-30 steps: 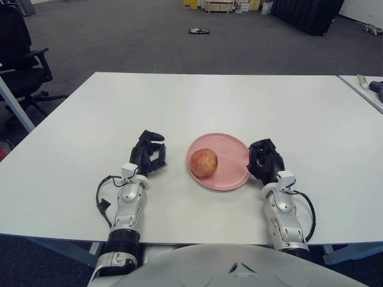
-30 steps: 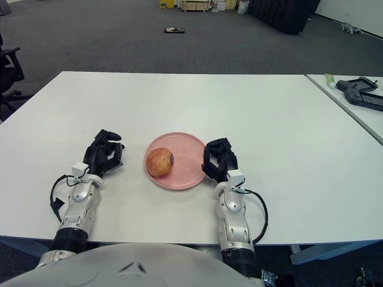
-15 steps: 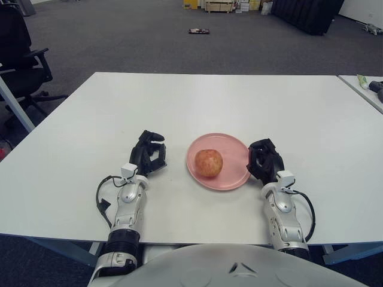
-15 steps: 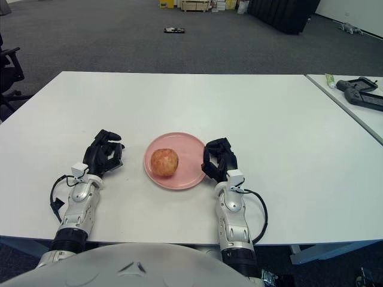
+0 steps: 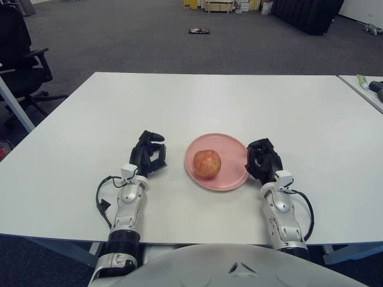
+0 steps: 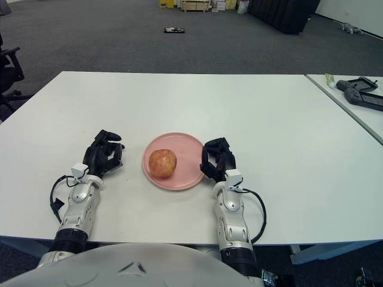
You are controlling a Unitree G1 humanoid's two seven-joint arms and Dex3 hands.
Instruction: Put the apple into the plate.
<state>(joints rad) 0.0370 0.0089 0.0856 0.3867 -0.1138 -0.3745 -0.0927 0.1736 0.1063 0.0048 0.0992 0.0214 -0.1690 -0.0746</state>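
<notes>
You have the apple point(image 5: 206, 163) sitting in the pink plate point(image 5: 233, 177), a little left of the plate's middle, and neither hand is touching it. The plate rests flat on the white tabletop point(image 5: 215, 101), near the edge closest to you and roughly between your two hands. Your right hand point(image 5: 263, 161) lies on the tabletop at the plate's right rim, its dark fingers point(image 6: 210, 150) curled inward with nothing in them; they sit right against the rim, though you cannot tell whether they actually touch it. Your left hand point(image 5: 148, 154) rests on the tabletop to the left of the plate, apart from it with a strip of bare surface between, and its fingers point(image 6: 108, 147) are likewise bent in loosely and hold nothing. Both forearms run back toward you over the near edge of the tabletop. Off to your right, a second table point(image 6: 353, 104) carries a dark handheld device point(image 6: 361, 92), and a black office chair point(image 5: 21, 57) stands on the carpet to your far left.
</notes>
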